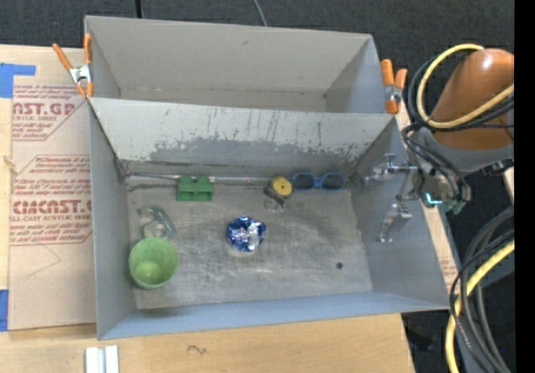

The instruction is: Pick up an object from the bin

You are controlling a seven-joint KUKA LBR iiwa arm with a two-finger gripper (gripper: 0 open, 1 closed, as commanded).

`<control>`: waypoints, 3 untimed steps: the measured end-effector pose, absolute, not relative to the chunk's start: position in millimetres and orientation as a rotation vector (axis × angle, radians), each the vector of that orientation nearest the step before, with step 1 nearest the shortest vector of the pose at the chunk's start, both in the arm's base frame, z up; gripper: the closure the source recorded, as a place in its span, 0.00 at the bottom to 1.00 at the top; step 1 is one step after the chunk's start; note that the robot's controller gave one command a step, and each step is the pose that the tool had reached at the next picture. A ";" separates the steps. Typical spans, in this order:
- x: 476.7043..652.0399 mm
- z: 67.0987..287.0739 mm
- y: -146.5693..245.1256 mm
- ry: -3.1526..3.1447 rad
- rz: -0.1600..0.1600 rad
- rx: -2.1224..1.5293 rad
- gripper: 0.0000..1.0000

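Grey sheet metal, scratched and scuffed pale along its back wall, is forming the bin (292, 279), and the gripper (386, 200) is hanging at its right side over the sloping right wall, its thin metal fingers (390, 225) standing apart over bare metal. Nearest to it, a blue spectacle-shaped frame (318, 182) is lying at the foot of the back wall, just beside a round yellow piece (280, 187), with a flat green block (194, 188) further left. A crumpled blue-and-white foil ball (245, 234) is sitting mid-floor, while a smooth green cup (153, 263) is sitting at lower left, just below a clear plastic piece (157, 221).
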State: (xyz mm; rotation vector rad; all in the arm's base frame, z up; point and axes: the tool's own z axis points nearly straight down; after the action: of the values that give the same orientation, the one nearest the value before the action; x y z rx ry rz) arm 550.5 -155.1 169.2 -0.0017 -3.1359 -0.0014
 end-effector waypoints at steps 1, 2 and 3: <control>584.9 141.4 -77.7 -3.142 -0.006 0.094 0.00; 589.7 125.5 13.1 -3.141 -0.008 -0.067 0.00; 579.8 79.3 10.2 -3.168 -0.002 0.156 0.00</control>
State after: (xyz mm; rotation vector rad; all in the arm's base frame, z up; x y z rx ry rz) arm 579.8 10.2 79.3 0.1562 -3.1684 -0.0017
